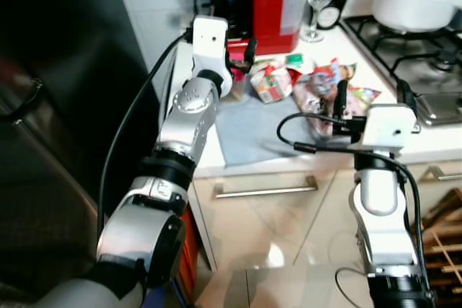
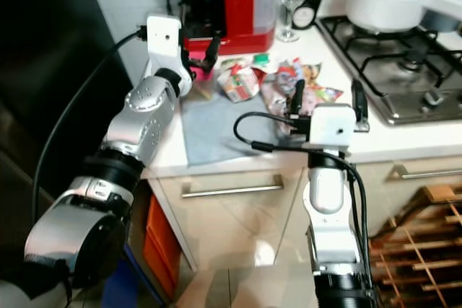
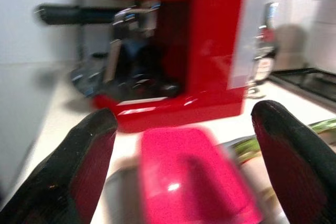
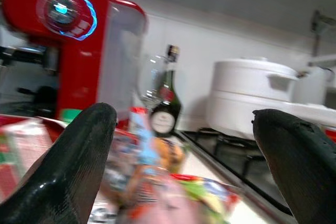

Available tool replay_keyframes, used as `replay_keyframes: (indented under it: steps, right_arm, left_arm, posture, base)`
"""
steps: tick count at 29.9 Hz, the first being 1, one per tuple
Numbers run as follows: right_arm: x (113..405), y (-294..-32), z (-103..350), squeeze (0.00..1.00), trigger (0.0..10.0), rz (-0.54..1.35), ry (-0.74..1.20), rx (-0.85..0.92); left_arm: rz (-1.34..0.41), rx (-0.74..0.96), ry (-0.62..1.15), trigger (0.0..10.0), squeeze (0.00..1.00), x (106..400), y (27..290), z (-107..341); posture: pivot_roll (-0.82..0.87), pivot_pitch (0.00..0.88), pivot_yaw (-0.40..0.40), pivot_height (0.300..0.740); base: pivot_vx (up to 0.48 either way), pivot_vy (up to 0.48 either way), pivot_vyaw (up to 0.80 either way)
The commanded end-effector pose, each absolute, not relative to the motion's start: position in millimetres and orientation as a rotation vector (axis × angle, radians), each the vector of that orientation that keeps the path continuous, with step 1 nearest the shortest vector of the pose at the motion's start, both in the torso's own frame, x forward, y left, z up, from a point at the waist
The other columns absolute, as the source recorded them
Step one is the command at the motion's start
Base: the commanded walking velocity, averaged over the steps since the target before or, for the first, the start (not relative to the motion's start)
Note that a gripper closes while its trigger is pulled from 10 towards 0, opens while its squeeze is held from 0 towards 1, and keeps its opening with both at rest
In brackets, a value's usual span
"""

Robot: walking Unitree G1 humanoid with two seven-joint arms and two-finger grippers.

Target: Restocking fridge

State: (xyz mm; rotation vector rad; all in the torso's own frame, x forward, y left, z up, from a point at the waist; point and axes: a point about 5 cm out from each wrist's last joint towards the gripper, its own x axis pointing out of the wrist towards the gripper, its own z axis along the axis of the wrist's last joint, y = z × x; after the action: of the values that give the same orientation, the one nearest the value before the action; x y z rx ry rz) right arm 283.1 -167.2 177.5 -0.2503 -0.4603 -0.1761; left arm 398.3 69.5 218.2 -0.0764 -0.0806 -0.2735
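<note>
From the head cameras we see our left gripper (image 1: 240, 55) raised over the white counter (image 1: 245, 149) near the red coffee machine (image 1: 263, 1), fingers spread and empty. Our right gripper (image 2: 326, 99) hangs open over the pile of food packets (image 2: 299, 81), holding nothing. A small carton (image 1: 271, 84) lies beside the packets, and the dark fridge (image 1: 50, 106) stands closed at our left.

Through the left wrist camera, a pink container (image 3: 194, 182) sits between the wide-open fingers (image 3: 79, 166), not yet gripped.

Through the right wrist camera, the blurred packets (image 4: 173, 182) lie below the parted fingers (image 4: 68, 161), with a bottle (image 4: 165, 103) and white pot (image 4: 252, 100) behind.

We judge restocking barely begun: everything waits on the counter.
</note>
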Motion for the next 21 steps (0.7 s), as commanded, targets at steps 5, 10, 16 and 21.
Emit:
replay_keyframes:
  steps: [5, 10, 16, 21]
  right_arm:
    - [274.5, -154.0, 182.7, 0.00, 10.0, -0.057, -0.484, -0.202]
    - [257.2, -146.8, 170.4, 0.00, 10.0, 0.072, -0.433, -0.206]
    - [256.7, -139.0, 165.1, 0.00, 10.0, 0.133, -0.406, -0.174]
    - [252.6, -136.1, 163.7, 0.00, 10.0, 0.245, -0.364, -0.138]
  left_arm:
    - [-0.293, -0.114, -0.024, 10.0, 0.00, 401.7, 57.8, 220.6]
    - [-0.346, -0.167, 0.005, 10.0, 0.00, 401.1, 45.2, 221.4]
    - [-0.318, -0.128, 0.021, 10.0, 0.00, 404.0, 41.5, 219.8]
    - [-0.304, -0.109, 0.033, 10.0, 0.00, 405.9, 37.1, 219.3]
  posture:
    - [-0.16, 0.000, 0.082, 0.740]
    - [-0.17, 0.000, 0.083, 0.740]
    - [-0.18, 0.000, 0.087, 0.740]
    - [-0.19, 0.000, 0.090, 0.740]
  base:
    - [0.000, 0.000, 0.00]
    - [0.000, 0.000, 0.00]
    - [0.000, 0.000, 0.00]
    - [0.000, 0.000, 0.00]
